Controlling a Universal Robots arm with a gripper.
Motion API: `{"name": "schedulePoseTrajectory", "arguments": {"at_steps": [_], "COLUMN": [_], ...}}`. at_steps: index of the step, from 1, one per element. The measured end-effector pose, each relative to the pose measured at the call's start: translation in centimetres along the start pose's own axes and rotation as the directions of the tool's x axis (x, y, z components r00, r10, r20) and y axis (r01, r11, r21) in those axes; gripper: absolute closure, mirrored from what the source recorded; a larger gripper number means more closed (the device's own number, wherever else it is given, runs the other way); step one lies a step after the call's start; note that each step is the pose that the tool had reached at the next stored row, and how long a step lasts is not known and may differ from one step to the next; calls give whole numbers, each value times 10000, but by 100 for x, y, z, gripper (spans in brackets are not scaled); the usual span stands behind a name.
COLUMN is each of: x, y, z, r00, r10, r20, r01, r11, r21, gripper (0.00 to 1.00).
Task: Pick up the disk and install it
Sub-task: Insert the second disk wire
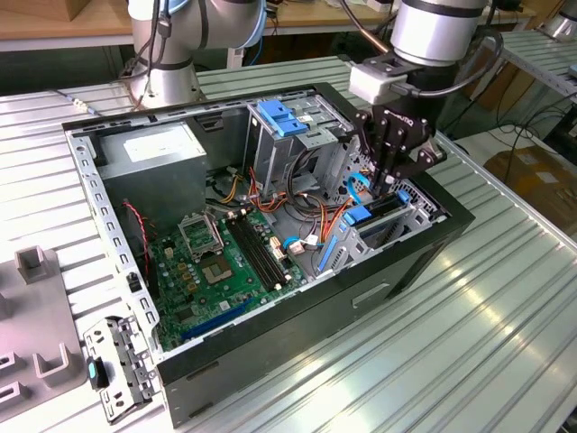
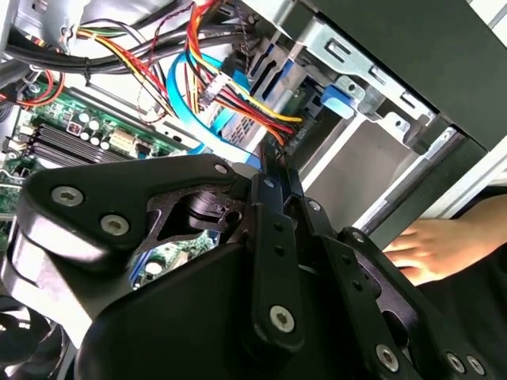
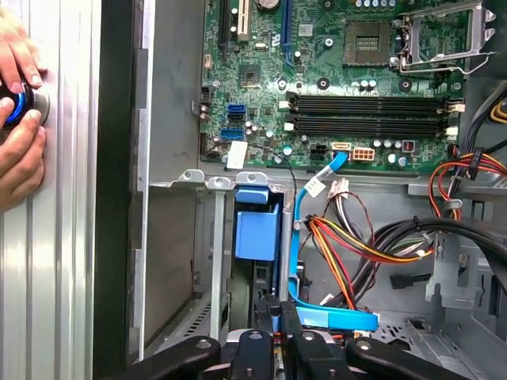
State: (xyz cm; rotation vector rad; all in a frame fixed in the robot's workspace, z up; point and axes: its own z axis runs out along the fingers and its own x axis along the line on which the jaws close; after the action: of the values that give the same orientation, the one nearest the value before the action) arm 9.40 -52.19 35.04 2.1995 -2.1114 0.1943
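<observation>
I hang over the front corner of the open computer case (image 1: 297,352), at the exterior view's right, my pincer (image 1: 389,185) pointing down into the drive bay. In both wrist views my two fingers (image 2: 271,178) look almost closed at the tips, and something thin is most likely pinched between them (image 3: 279,313), though I cannot make it out.

The disk (image 1: 359,215) stands on edge inside that bay, just below my fingertips. In the first wrist view its blue carrier end (image 3: 257,229) fills the slot between the bay's metal walls, close to my fingers. I cannot tell whether I touch it.

A flat blue cable (image 3: 297,237) runs just beside the disk and curls under my pincer. A bundle of red, yellow and black wires (image 3: 348,245) lies next to it. The green circuit board (image 1: 225,262) covers the floor of the case, and the grey power box (image 1: 158,149) sits in the far corner. A tall metal cage with a light-blue latch (image 1: 284,117) stands near me.

The case rests on a ribbed metal table (image 1: 469,343). A person's hand (image 3: 20,119) presses a blue button (image 3: 12,107) on that table, just outside the case wall.
</observation>
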Motion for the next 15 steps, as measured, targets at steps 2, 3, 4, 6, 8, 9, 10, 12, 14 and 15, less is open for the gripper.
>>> {"name": "schedulePoseTrajectory", "arguments": {"at_steps": [2,3,4,6,8,9,10,12,14,15], "x": [34,49,62,90,111,134,152,177,205,214], "y": [3,4,5,6,6,7,8,9,10,11], "z": [5,8,10,13,17,21,23,27,31,33], "r00": [10000,9999,9999,9994,9986,9974,9964,9951,9943,9941], "r10": [0,2,3,9,14,19,23,27,30,31], "r20": [69,111,155,351,528,715,847,988,1069,1086], "r01": [0,-2,-3,-10,-15,-22,-27,-31,-35,-36], "r11": [10000,10000,10000,10000,10000,10000,10000,10000,10000,10000], "r21": [6,9,11,18,25,32,36,42,45,45], "gripper": [84,84,84,84,84,84,84,84,84,84]}}
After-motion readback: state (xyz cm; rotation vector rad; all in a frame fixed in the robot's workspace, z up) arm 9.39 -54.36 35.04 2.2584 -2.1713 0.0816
